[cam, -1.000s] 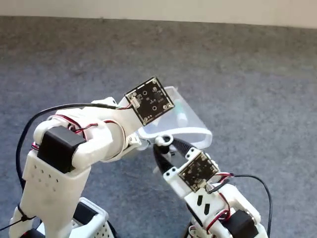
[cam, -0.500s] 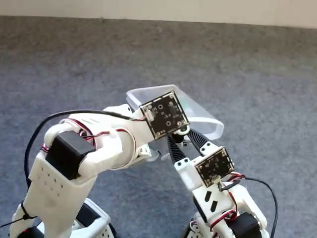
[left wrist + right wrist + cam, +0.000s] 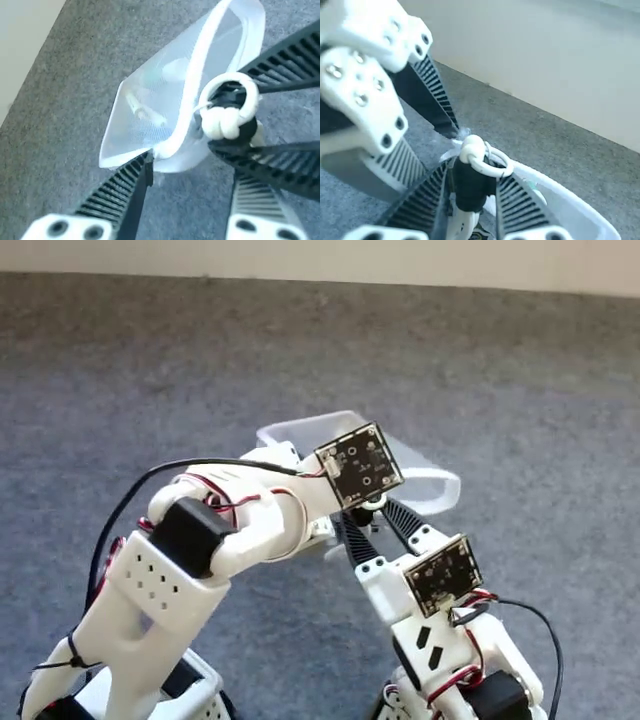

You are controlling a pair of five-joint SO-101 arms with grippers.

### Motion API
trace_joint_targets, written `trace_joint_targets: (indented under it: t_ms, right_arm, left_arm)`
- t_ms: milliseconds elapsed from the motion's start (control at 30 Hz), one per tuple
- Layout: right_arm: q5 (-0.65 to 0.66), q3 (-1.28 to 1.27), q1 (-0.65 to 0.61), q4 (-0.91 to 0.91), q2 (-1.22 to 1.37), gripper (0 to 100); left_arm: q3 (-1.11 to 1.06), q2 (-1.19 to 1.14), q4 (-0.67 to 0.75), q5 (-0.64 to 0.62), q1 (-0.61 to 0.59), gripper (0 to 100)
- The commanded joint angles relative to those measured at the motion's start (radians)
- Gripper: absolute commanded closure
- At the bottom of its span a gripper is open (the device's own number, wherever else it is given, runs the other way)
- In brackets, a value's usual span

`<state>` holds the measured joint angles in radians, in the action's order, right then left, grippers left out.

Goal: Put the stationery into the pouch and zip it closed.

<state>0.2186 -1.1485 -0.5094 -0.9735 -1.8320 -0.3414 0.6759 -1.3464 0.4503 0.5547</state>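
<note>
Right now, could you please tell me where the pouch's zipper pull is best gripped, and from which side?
Pinch the black tab just under the white ring, coming from the side away from the pouch, one pad on each flat face. The ring and knot are rounded and likely to slip. The right tool holds it this way.
</note>
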Motion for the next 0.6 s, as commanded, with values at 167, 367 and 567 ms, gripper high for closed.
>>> trace_joint_targets:
  t_ms: [167, 367, 567]
  right_arm:
    - [-0.011, 0.064, 0.015, 0.022, -0.007, 99.5]
    - [-0.012, 0.059, 0.116, 0.045, -0.007, 99.5]
    - [-0.014, 0.056, 0.128, 0.102, -0.005, 99.5]
  left_arm:
    - [-0.131, 0.025, 0.192, 0.003, 0.007, 78]
    - [-0.196, 0.025, 0.293, 0.002, 0.007, 86]
    - [-0.189, 0.025, 0.298, -0.002, 0.007, 96]
